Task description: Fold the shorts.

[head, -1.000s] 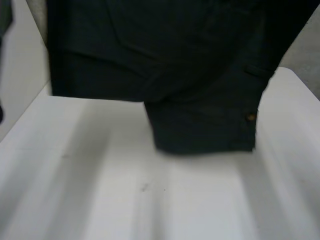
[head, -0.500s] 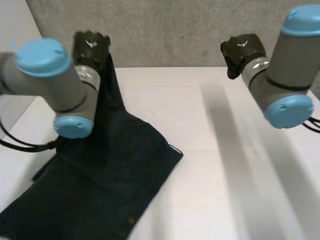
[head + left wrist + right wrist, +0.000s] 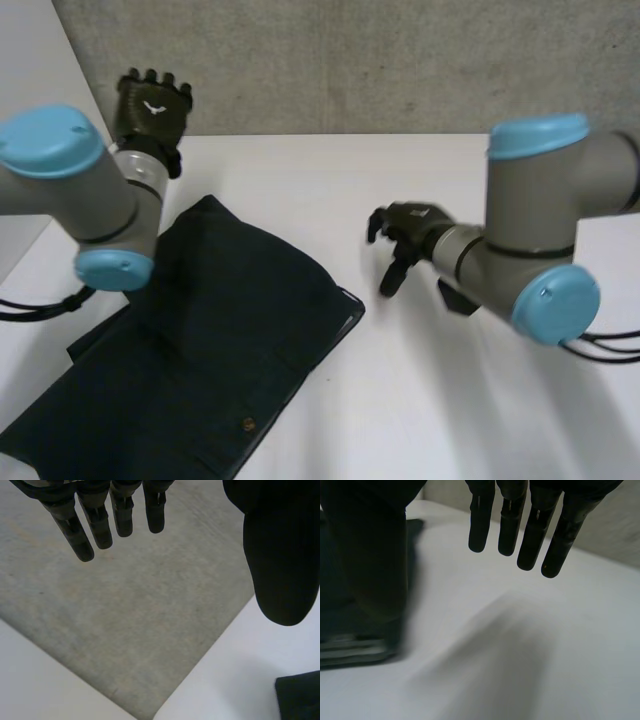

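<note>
At the far left, the left hand [image 3: 152, 105] is held up high. Its fingers [image 3: 95, 525] are straight and apart, and nothing is held. The shorts [image 3: 210, 350] are laid flat on the near left of the white, smooth surface [image 3: 430, 400]. They are made of dark, soft cloth, and a small round button [image 3: 247, 425] is seen near the front. Just right of them, the right hand [image 3: 408, 232] is held low, with fingers [image 3: 535, 535] loose and apart and nothing held. A fold seems due next, so an edge must be pinched and carried over.
</note>
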Controlling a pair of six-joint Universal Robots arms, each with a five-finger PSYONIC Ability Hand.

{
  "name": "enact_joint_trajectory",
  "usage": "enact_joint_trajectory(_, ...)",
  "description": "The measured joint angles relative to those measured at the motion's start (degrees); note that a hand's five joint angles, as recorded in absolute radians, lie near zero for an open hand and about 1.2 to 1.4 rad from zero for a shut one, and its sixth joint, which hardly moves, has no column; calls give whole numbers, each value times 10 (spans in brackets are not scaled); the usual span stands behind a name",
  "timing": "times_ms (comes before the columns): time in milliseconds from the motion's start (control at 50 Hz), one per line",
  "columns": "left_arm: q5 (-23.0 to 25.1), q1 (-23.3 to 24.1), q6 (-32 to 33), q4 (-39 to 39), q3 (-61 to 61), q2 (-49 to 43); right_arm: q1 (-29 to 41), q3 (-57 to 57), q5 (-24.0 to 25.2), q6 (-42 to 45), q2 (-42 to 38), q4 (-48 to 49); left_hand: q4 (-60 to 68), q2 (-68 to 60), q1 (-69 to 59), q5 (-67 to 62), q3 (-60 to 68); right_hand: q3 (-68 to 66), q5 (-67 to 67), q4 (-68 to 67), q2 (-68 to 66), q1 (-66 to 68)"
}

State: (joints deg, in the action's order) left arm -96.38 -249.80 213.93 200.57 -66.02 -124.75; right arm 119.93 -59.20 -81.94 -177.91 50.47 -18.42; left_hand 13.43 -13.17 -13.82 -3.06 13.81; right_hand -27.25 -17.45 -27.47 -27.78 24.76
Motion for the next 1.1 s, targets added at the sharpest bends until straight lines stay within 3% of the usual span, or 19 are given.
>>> enact_joint_trajectory(260,2,-28,-117,-25,-108,111,83,-43,-8,17,-44,94,-2,1,0,2,0,0,2,0,0,0)
enact_joint_trajectory(400,5,-28,-165,-53,-136,124,95,-42,-58,90,-80,146,-2,1,0,2,0,-2,0,-1,-1,0)
enact_joint_trajectory(480,6,-27,-173,-60,-145,126,95,-38,-92,141,-98,183,-2,1,0,2,0,-137,-124,-134,-134,101)
enact_joint_trajectory(520,6,-27,-174,-60,-147,126,95,-37,-100,158,-102,197,-2,1,0,2,0,-344,-321,-343,-343,242)
enact_joint_trajectory(600,5,-26,-173,-60,-150,129,93,-36,-109,177,-99,221,-2,1,0,2,0,-403,-377,-404,-391,285)
enact_joint_trajectory(820,2,-25,-173,-59,-152,152,53,27,-105,237,-62,307,-2,1,0,2,0,-405,-377,-407,-391,293)
enact_joint_trajectory(980,2,-17,-173,-60,-167,168,-32,203,-98,360,-151,310,-2,1,0,2,0,-405,-384,-407,-391,299)
enact_joint_trajectory(1020,2,-12,-173,-61,-174,169,-52,242,-88,383,-179,309,-2,1,0,2,0,-336,-326,-336,-326,250)
enact_joint_trajectory(1040,2,-10,-173,-62,-177,170,-59,253,-84,389,-188,310,-3,1,0,2,0,-178,-186,-190,-165,111)
enact_joint_trajectory(1100,2,-1,-173,-63,-185,171,-72,270,-70,398,-205,309,-4,1,6,2,0,51,54,51,73,-88)
